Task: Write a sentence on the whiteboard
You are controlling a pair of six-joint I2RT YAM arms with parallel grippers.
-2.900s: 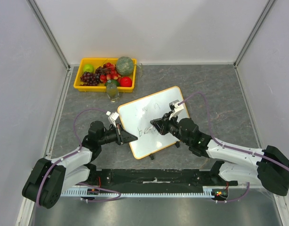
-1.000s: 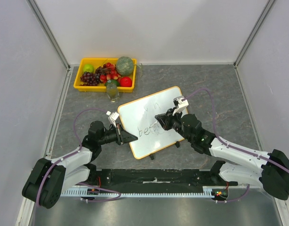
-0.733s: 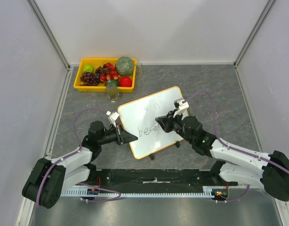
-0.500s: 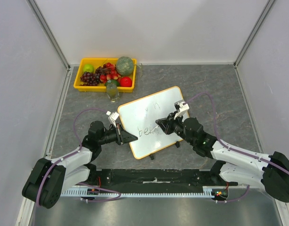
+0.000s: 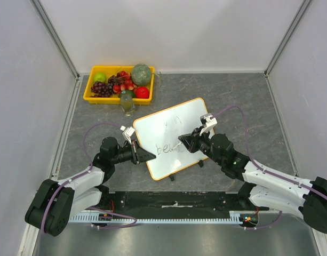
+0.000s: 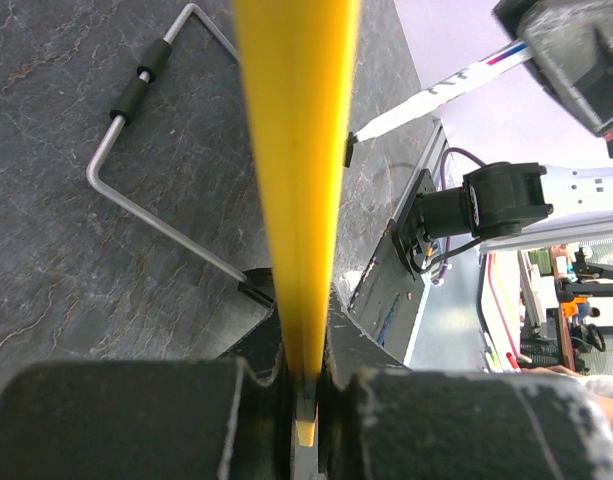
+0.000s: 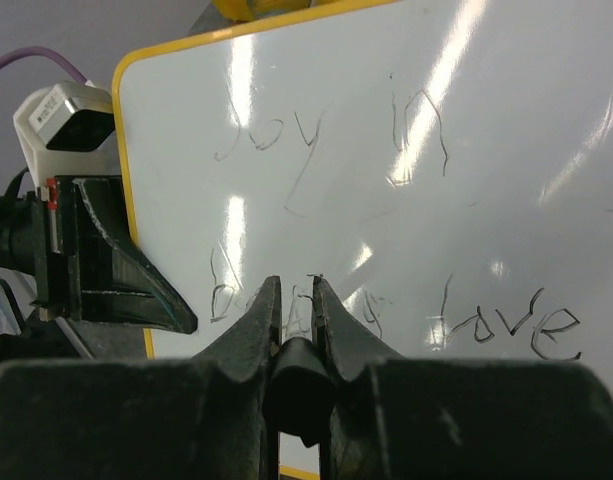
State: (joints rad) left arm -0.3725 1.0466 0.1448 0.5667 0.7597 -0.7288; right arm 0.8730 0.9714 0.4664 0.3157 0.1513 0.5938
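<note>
The board [image 5: 171, 140] sits mid-tabletop [image 5: 243, 101], propped on a wire stand [image 6: 133, 97], its long axis running from near-left to far-right. My left fingers [image 6: 304, 385] are clamped tight on its thin yellow edge, steadying it. My right fingers [image 7: 293, 290] are closed on a white marker [image 7: 298, 385] and face the glossy white surface head-on, with the tip, I judge, at the second line. The sentence [image 7: 511, 322] reads roughly "Joy in / being love" in thin, faint strokes. The right arm is nearer the writing, so any finishing stroke falls to it.
</note>
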